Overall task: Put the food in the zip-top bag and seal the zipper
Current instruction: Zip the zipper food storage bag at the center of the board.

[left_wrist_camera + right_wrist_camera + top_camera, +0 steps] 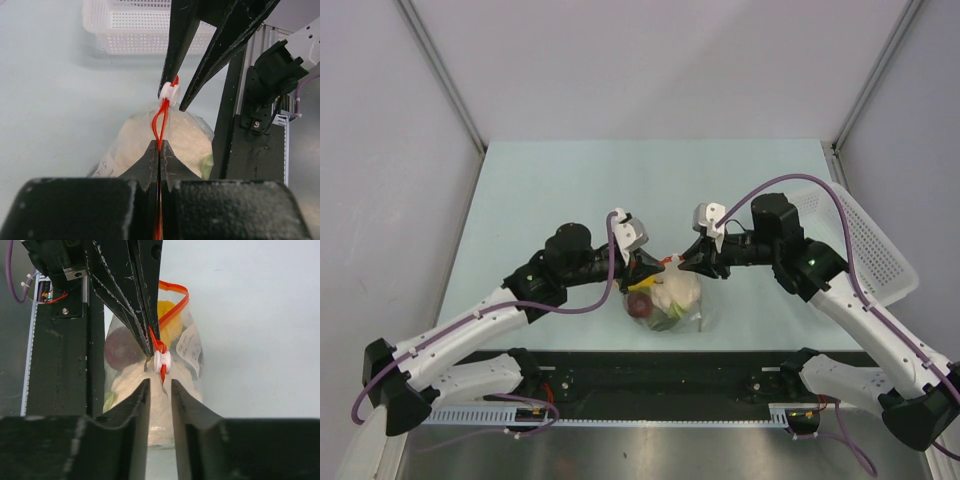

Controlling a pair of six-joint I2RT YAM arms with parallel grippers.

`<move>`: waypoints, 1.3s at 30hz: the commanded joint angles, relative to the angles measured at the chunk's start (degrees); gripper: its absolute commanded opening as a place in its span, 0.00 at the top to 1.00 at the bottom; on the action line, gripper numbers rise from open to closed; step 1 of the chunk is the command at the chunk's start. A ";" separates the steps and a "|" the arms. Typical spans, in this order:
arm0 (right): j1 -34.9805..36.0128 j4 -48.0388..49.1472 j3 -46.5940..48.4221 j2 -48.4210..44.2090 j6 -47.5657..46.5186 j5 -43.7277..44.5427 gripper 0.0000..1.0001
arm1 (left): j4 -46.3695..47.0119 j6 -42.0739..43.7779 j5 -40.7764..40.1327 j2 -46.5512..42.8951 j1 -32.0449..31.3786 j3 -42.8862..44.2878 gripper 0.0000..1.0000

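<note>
My left claw (159, 146) pinches the zipper (158, 120) tight. My right claw (160, 387) stands narrow, straddling the white slider (162, 362). Between them on the table (570, 180), the zip-top bag (694, 318) holds a cream piece (678, 290), a dark red piece (639, 305) and a yellow piece (170, 320).

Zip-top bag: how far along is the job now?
Done: the food sits inside the zip-top bag. In hand: left claw shut on the zipper; right claw open, its tips at the white slider. Left: sliding it along, since part of the zipper gapes open.
</note>
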 commanded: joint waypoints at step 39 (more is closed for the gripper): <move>1.78 1.54 -0.02 -1.62 -9.68 0.89 1.00 | -10.84 22.64 12.28 8.05 0.30 16.35 0.59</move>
